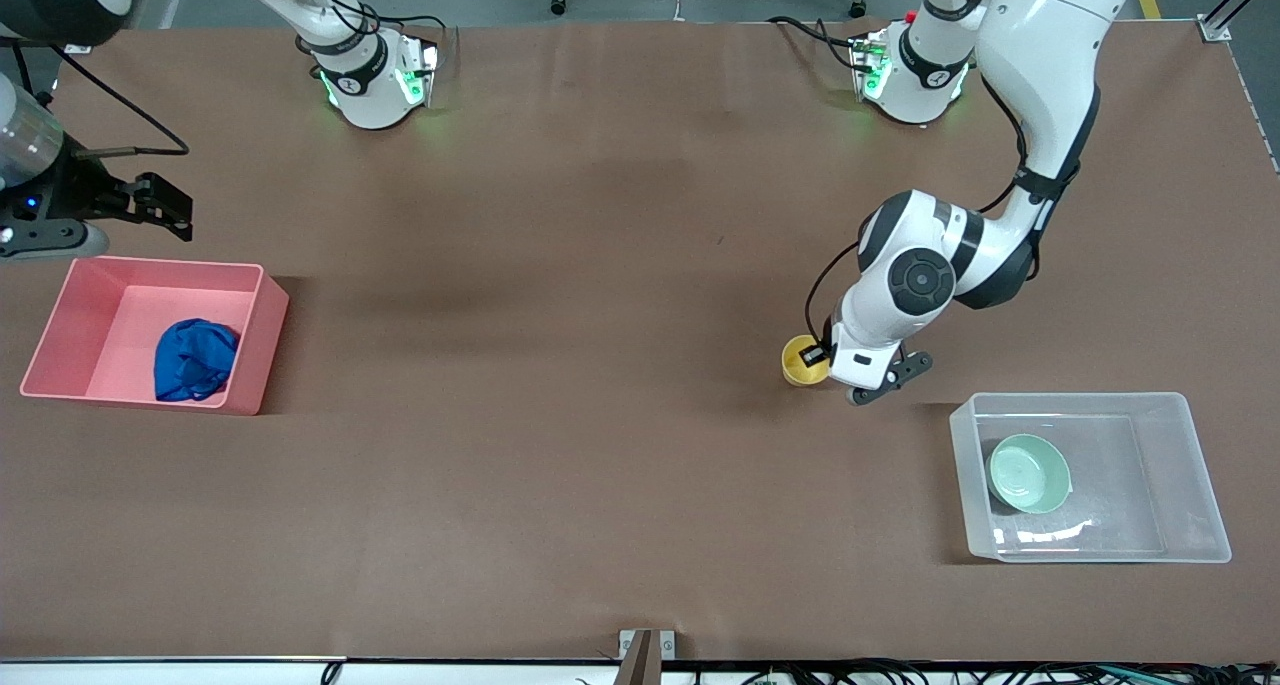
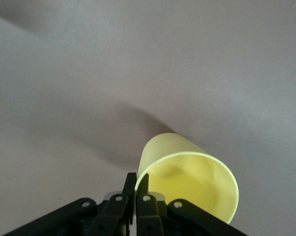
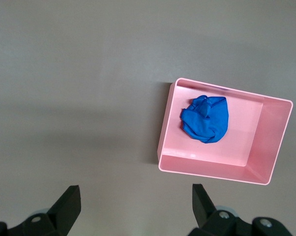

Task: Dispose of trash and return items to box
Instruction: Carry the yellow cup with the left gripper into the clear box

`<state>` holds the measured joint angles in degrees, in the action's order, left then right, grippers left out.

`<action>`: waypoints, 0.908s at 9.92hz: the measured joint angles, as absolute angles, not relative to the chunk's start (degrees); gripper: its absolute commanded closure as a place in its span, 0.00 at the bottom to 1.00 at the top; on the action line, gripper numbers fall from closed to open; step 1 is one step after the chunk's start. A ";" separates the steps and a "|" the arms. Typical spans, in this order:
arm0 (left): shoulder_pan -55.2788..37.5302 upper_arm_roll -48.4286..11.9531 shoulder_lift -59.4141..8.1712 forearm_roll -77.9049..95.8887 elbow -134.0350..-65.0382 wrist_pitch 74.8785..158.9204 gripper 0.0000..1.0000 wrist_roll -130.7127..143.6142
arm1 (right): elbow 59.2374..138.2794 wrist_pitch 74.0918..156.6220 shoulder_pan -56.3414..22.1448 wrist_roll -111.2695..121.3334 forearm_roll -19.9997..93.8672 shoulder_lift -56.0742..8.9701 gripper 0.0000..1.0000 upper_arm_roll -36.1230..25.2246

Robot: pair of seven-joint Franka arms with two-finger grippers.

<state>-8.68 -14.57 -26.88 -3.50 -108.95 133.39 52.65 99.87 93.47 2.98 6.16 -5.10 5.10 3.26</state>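
The left gripper [image 2: 136, 196] pinches the rim of the light, thin-walled cup [image 1: 803, 360], likely crushable, beside the box [image 1: 1195, 485]; the right gripper [image 3: 135, 206] waits spread over the table near the bin [image 3: 270, 147]

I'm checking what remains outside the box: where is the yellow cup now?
The yellow cup is pinched at its rim by the left gripper, just off the clear box, toward the table's middle.

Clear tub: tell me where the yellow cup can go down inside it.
The clear tub has bare floor toward the left arm's end, beside the green bowl, which crowds the end toward the table's middle. The left gripper is shut on the yellow cup. The right gripper waits open above the pink bin.
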 measured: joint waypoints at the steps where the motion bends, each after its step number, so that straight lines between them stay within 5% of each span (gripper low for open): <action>1: -7.75 -14.20 -26.12 -3.51 -106.40 132.33 1.00 51.78 | 97.78 92.02 3.01 6.16 -4.83 5.15 0.00 2.97; 4: 1.60 -13.75 -23.54 -3.71 -94.59 122.07 1.00 36.20 | 93.17 90.35 2.98 6.16 -4.57 5.25 0.00 2.96; 9: 15.07 -13.11 -31.60 -4.83 -86.92 122.14 1.00 8.72 | 89.12 88.13 3.05 6.16 -1.89 3.76 0.00 2.95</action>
